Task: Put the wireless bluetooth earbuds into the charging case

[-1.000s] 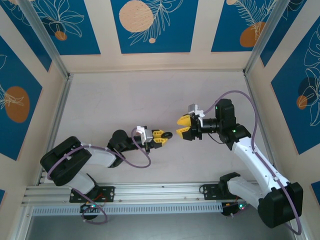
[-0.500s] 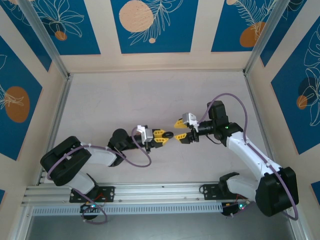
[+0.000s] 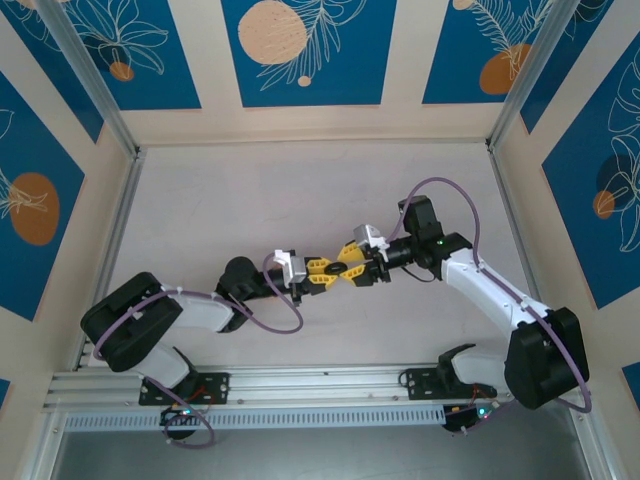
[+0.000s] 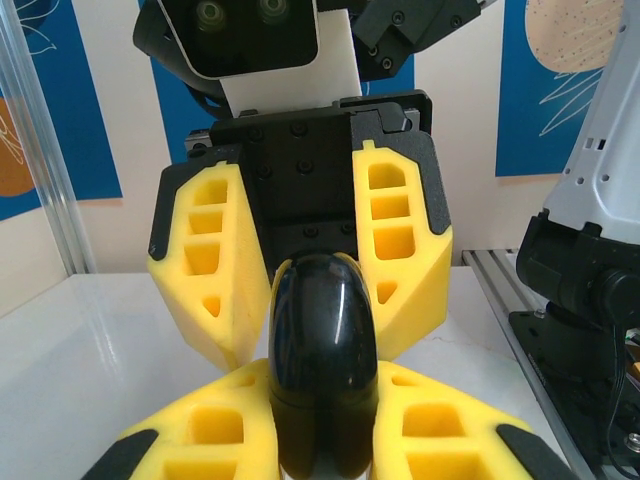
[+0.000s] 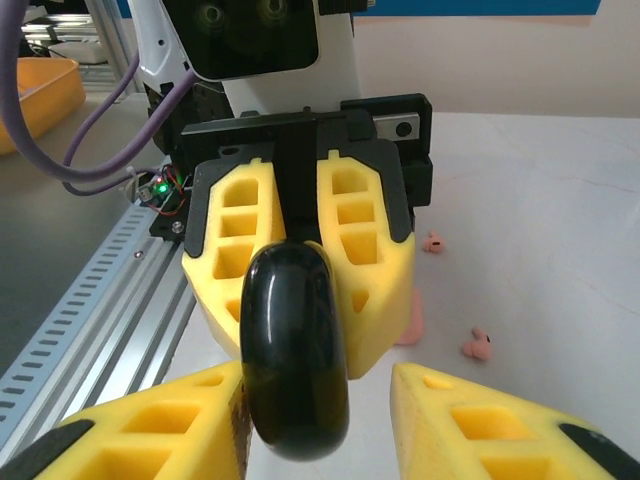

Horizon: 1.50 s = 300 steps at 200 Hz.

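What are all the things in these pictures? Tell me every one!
black case: one, glossy, in the air between both grippers.
tiny pieces: two, pink, on the table beyond the case; likely earbuds, too small to be sure.
pink thing: one, on the table, mostly hidden behind a yellow jaw.
bin: one, orange-yellow, off the table.
table: one, white.
rail: one, silver, near edge.
wall panels: several, blue with orange prints.
cables: two, purple, one per arm.
left gripper: one, yellow jaws shut on the black case.
right gripper: one, yellow jaws apart around the case's other end.
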Available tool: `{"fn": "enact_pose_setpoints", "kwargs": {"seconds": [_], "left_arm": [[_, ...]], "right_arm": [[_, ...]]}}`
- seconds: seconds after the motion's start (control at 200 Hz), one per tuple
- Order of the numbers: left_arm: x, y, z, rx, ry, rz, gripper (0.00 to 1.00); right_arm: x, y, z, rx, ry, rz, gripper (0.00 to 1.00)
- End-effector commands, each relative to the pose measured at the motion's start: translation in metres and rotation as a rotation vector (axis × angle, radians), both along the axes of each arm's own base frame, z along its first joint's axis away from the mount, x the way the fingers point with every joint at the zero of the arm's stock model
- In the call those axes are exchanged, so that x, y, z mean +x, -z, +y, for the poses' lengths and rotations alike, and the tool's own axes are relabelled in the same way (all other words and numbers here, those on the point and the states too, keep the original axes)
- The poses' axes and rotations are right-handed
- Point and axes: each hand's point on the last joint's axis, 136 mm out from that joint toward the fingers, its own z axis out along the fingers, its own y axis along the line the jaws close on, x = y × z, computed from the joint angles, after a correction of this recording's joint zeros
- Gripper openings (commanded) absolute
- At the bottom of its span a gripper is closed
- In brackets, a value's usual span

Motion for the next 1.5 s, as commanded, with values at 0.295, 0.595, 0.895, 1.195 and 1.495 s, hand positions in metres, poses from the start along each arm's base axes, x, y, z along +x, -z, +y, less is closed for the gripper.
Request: {"fn": "enact_pose_setpoints", "kwargs": {"seconds": [0.295,0.595,0.895,1.195,1.495], "left_arm": [[-0.004,-0.011,0.000,-0.033,-0.001,-0.041,0.19],[0.017,0.014,0.014,0.013,-0.170,-0.009,0.68],[0.041,0.044,0.039,0.064,-0.381,0.059,0.95],[0.053,0.073,0.052,0.114,-0.483,0.149,1.00],[0.067,0.100,0.060,0.159,-0.575,0.224,1.00]], "right_arm": [[-0.008,-0.014,0.003,0.028,-0.050,-0.022,0.11],[-0.003,-0.015,-0.011,0.006,0.026,0.022,0.09],[0.035,0.009,-0.020,-0.106,0.238,0.293,0.06],[0.070,0.041,-0.033,-0.238,0.398,0.566,0.07],[0.107,0.080,-0.054,-0.382,0.570,0.819,0.09]]}}
